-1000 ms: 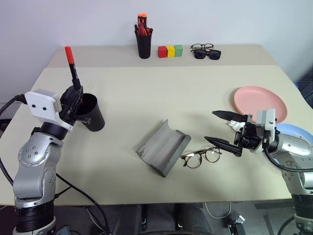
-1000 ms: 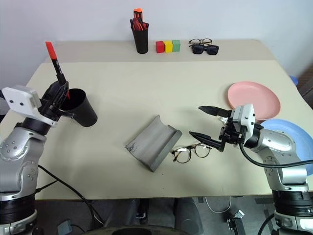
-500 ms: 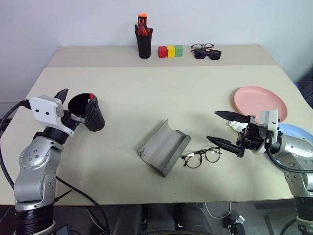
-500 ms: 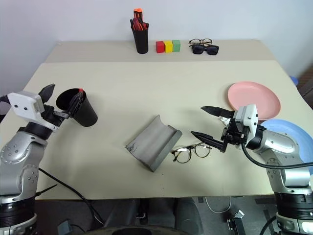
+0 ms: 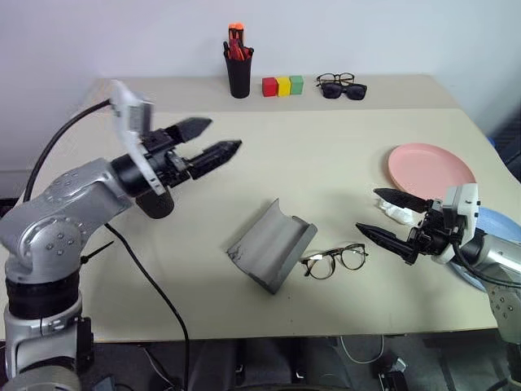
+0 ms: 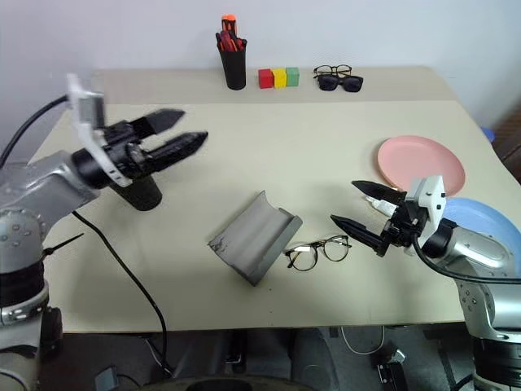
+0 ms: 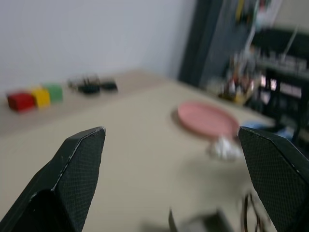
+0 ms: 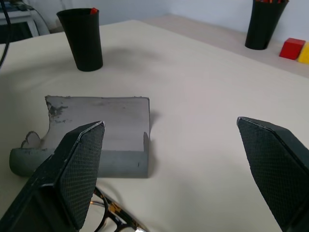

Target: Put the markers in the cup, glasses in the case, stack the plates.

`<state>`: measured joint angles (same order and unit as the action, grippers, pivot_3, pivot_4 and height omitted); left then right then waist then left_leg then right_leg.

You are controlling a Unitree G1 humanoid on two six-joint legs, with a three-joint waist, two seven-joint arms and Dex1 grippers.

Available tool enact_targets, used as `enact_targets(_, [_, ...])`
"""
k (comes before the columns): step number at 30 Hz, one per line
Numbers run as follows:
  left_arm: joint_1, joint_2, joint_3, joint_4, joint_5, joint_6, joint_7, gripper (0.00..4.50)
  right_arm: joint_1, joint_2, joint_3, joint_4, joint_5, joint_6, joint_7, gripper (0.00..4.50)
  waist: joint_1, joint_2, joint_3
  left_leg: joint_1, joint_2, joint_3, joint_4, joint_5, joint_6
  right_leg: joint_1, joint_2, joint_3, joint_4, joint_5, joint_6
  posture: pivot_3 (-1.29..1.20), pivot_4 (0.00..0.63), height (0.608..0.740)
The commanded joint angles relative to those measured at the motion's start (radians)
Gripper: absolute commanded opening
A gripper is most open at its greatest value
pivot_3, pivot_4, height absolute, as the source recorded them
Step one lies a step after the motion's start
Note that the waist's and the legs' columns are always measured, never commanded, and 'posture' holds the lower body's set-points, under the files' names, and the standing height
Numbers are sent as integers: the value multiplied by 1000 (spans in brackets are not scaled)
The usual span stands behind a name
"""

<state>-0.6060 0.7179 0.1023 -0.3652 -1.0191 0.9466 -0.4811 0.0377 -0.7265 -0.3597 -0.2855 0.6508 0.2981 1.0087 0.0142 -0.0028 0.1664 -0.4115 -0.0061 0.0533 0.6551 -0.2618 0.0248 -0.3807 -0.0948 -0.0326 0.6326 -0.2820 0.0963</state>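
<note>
A red marker (image 8: pixel 94 10) tip pokes out of the cup (image 8: pixel 83 41), so at least 1 marker is in; I cannot tell about the white one. The glasses (image 5: pixel 334 261) lie on the bench (image 5: pixel 293 155) just beside the open grey case (image 5: pixel 273 244), which holds nothing. The pink plate (image 5: pixel 430 169) and blue plate (image 6: pixel 480 224) sit unstacked (blue partly behind the right arm). Left gripper (image 5: pixel 213 138) and right gripper (image 5: pixel 381 217) both have jaws spread wide, gripping nothing.
</note>
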Motion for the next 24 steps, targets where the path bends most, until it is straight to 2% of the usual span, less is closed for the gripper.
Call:
enact_targets(1, [-132,48,-152,64,-9,194,-118,4486,30,-1,-58,-60,11,-12,-28,4500,0,-1,1,0,0,-1,1,0,0,1,2,0,0,0,0,0,150,740])
enact_targets(5, [-324,8,-325,197,-7,428,-221,4486,85,6,-74,-96,9,-8,-54,4500,0,-2,1,0,0,-2,4,-1,2,2,3,0,0,-1,1,0,150,740])
enact_targets(13, [-516,-154,-517,406,67,643,-318,4486,128,34,-58,-138,-22,-24,-109,4500,-3,-2,2,0,1,-2,7,-2,3,2,3,1,2,-2,3,0,150,740])
enact_targets(24, [-657,-323,-695,664,116,668,-305,4486,142,34,-65,-168,-24,-23,-148,4500,-1,-4,3,-1,0,-2,8,-2,4,2,-1,1,2,-3,4,0,150,740])
